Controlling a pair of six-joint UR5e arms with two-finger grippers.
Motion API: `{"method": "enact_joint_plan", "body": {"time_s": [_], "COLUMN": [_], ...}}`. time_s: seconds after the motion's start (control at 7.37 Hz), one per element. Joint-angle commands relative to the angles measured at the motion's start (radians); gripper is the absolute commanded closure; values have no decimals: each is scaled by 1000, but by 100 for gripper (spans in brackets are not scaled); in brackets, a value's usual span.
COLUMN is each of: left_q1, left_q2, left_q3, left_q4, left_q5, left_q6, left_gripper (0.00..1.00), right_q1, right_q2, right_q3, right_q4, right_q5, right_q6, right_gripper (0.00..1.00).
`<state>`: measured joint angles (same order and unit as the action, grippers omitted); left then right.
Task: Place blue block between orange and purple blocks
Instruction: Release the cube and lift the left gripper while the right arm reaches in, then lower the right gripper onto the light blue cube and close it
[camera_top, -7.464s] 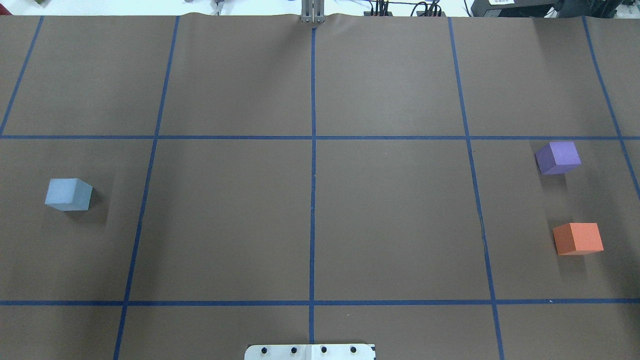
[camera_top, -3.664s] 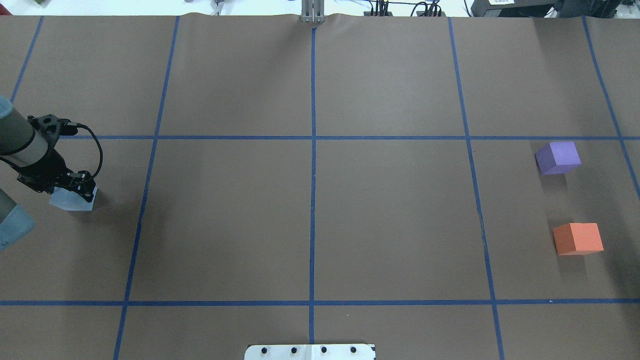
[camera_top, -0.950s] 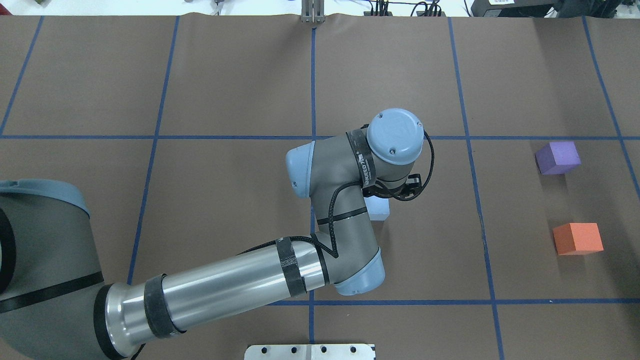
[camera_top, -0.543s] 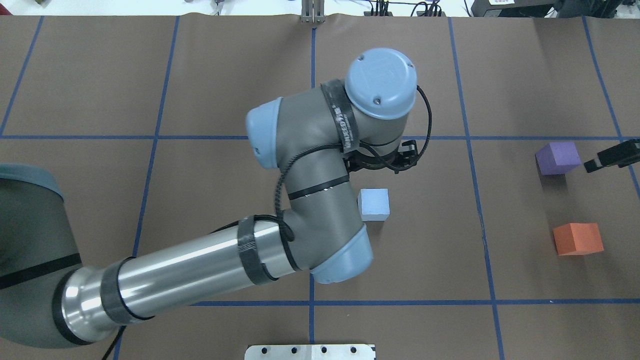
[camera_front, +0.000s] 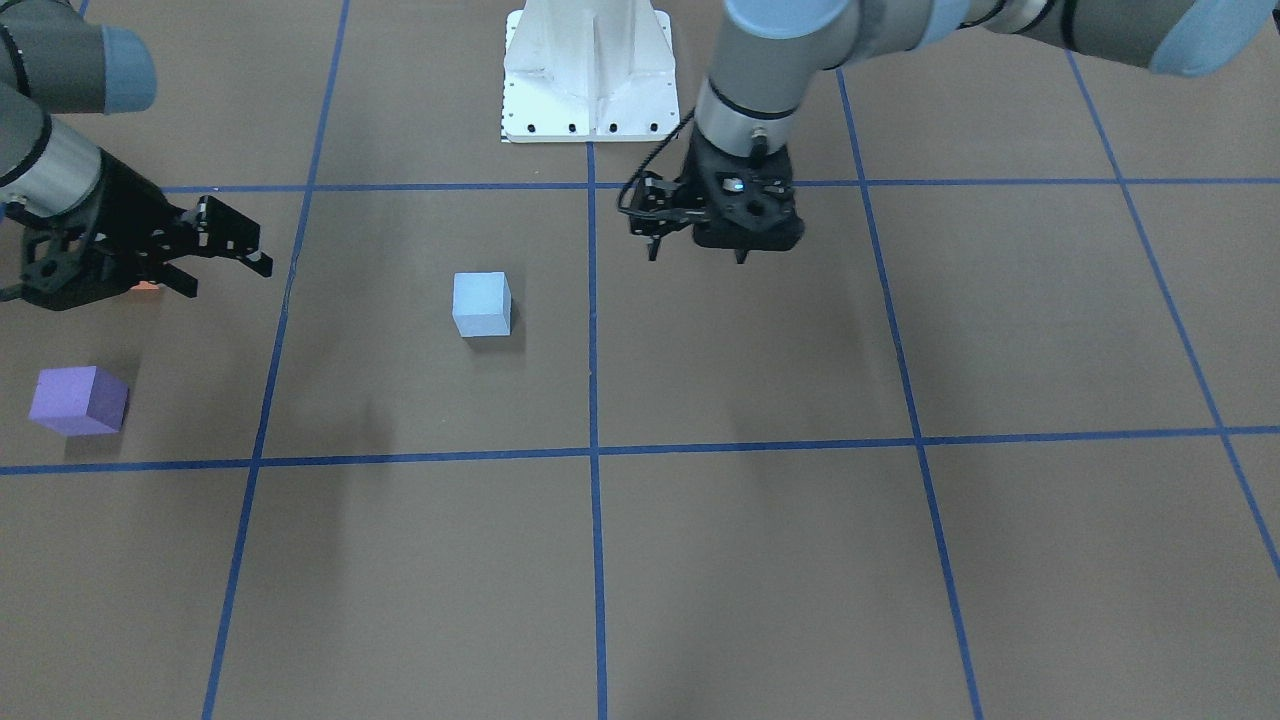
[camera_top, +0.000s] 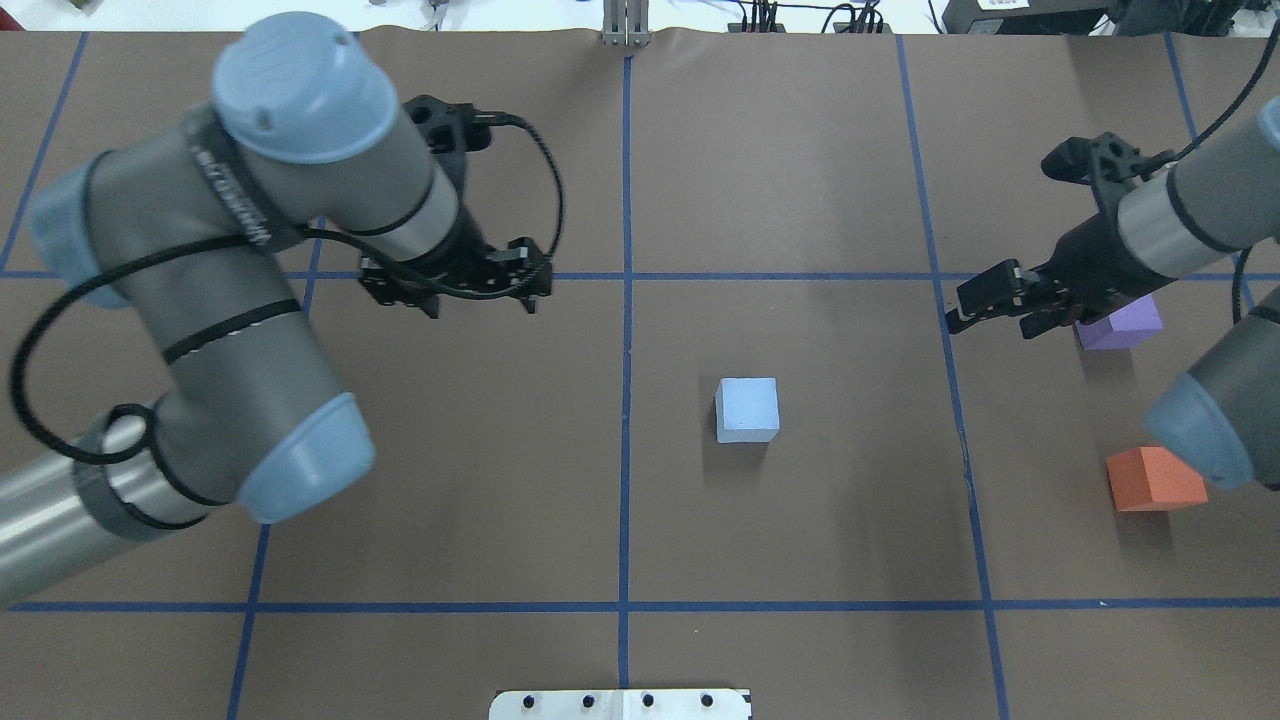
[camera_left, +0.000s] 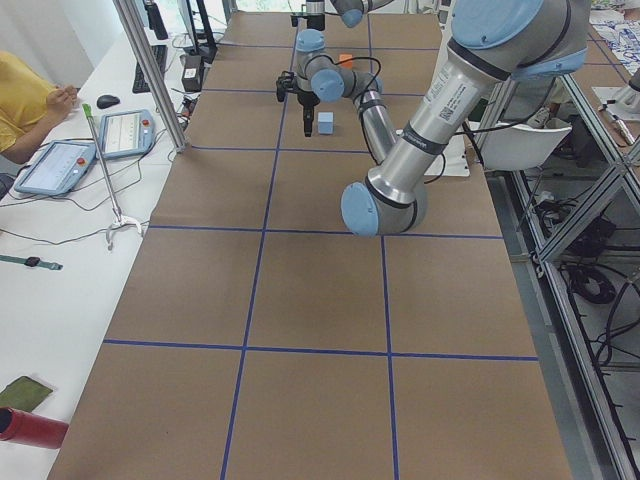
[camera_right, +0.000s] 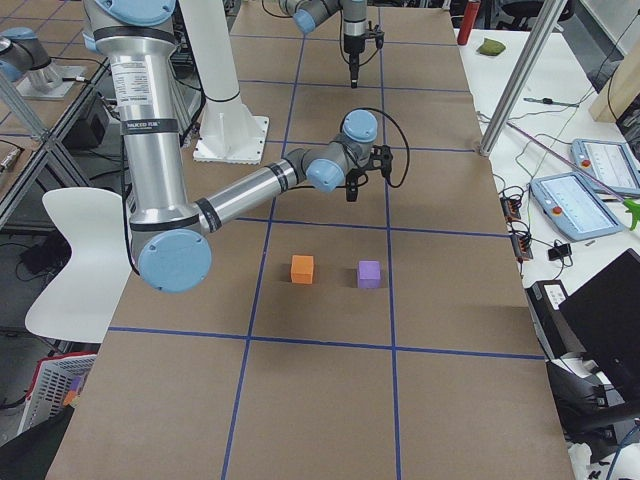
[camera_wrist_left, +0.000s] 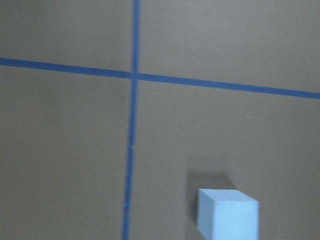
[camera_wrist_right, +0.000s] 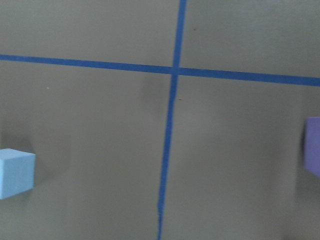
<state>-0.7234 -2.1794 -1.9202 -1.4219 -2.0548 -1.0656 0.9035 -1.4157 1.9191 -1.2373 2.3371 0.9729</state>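
Observation:
The blue block rests alone on the brown table, just right of the centre tape line; it also shows in the front view. The purple block and the orange block sit at the far right, a gap between them. My left gripper is open and empty, raised left of the centre line, away from the blue block. My right gripper is open and empty, just left of the purple block and partly covering it. In the front view the orange block is almost hidden behind my right gripper.
Blue tape lines divide the brown table into squares. The white robot base plate sits at the near edge. A person in yellow and tablets are beside the table's far long side.
The left gripper has let go of the blue block right of centre and moved up and away to the left. The right arm has come in from the right, past the purple block.

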Motion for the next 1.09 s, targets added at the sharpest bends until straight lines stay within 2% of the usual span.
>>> {"method": "enact_joint_plan", "body": {"time_s": [0.0,0.27,0.54,0.95], "left_q1": [-97,-97,-94,-91], "left_q2": [208,222,222,222], "left_q3": [-109,-114,-103,-86], "left_q4": [-9,-11,-12,-15], "left_q5": [-62,-62,-62,-61], "left_q6": [186,187,187,187], "left_gripper": [0,0,0,0], "right_q1": [-154,-285,-310,-376], "right_q2": [119,277,340,340], "right_q3": [11,-44,-129,-149], "right_q4": [-34,-182,-185,-185], "right_q5": [-106,-326,-366,-474], "right_q6": [218,265,265,236], "right_gripper": [0,0,0,0]}}
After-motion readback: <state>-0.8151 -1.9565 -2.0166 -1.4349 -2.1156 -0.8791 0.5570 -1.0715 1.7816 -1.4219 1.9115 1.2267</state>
